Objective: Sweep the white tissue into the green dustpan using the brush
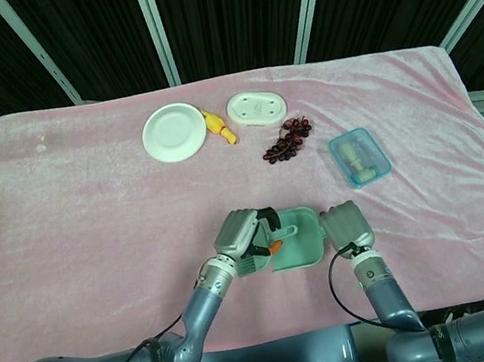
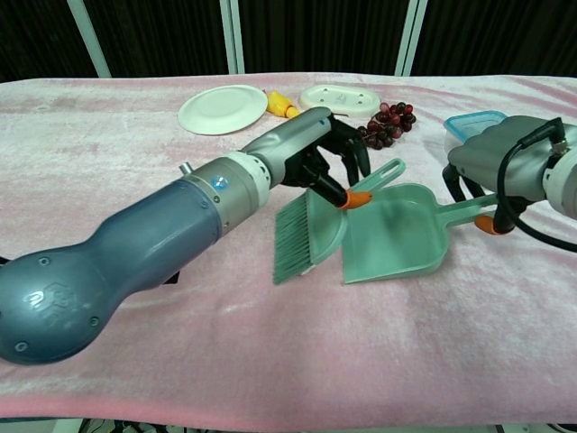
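My left hand (image 2: 326,152) grips the green brush (image 2: 308,236) by its handle near my orange thumb tip. The bristles are low on the pink cloth, right at the open lip of the green dustpan (image 2: 397,233). My right hand (image 2: 494,164) holds the dustpan's handle at the right. From the head view, the left hand (image 1: 244,233) and right hand (image 1: 346,228) flank the dustpan (image 1: 299,246) near the table's front edge. The white tissue shows in neither view; the brush head covers the spot where it lay.
Along the back of the table lie a white plate (image 1: 174,133), a yellow object (image 1: 220,128), a white oval dish (image 1: 256,107) and dark grapes (image 1: 287,141). A blue lidded box (image 1: 360,157) sits at the right, behind my right hand.
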Tool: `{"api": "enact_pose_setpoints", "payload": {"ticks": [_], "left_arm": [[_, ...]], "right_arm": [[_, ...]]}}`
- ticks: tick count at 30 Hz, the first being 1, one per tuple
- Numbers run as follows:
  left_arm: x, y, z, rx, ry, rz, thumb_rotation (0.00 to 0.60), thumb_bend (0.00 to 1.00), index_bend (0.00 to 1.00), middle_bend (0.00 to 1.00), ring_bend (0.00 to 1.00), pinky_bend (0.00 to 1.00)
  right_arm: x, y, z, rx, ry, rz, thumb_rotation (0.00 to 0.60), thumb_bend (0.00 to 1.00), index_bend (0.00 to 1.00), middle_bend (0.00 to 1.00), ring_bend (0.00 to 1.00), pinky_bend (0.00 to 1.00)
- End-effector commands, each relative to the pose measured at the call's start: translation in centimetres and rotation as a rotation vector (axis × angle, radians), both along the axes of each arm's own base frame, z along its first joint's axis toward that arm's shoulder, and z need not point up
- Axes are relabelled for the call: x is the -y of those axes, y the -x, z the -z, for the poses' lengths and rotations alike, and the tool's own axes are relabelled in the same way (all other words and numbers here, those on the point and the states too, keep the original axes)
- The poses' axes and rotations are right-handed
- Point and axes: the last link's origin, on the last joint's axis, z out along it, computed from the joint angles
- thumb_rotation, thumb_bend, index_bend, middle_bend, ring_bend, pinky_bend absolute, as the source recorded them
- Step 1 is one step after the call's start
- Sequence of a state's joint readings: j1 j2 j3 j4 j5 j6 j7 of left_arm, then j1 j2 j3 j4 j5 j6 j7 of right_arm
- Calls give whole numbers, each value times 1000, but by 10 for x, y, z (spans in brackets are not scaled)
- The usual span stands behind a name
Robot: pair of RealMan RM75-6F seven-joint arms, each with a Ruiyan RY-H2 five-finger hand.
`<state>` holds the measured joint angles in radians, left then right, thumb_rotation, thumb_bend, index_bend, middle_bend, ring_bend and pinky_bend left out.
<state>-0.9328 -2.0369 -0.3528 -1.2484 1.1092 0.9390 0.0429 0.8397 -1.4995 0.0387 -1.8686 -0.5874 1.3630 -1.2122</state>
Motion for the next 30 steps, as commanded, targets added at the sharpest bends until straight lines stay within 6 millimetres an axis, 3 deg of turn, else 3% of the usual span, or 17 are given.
{"api": "enact_pose_setpoints", "payload": {"ticks": [1,6,8,11,18,30], "left_arm": [[1,-18,4,27,3,31,600,356,643,668,872,1000],[5,-43,10,57,-4,70,600,357,643,668,872,1000],[7,-62,13,84,-18,104,600,356,643,668,872,1000],[8,-70,16,102,-33,116,600,356,643,668,872,1000],[10,-77,15,148,-53,142,600,356,643,666,872,1000],[3,-71,-2,190,-68,147,600,356,643,666,872,1000]], "right_arm": [[1,0,-1,-1,2,-1,600,485,711,671,671,761],[1,-1,-3,6,7,2,600,484,710,671,671,761],[0,-1,-5,13,10,8,600,484,710,671,671,761],[0,-1,-6,16,10,12,600,484,710,671,671,761],[-1,2,-7,18,3,18,600,486,715,672,674,761],[-3,5,-6,21,-2,27,600,486,714,672,674,761]]}}
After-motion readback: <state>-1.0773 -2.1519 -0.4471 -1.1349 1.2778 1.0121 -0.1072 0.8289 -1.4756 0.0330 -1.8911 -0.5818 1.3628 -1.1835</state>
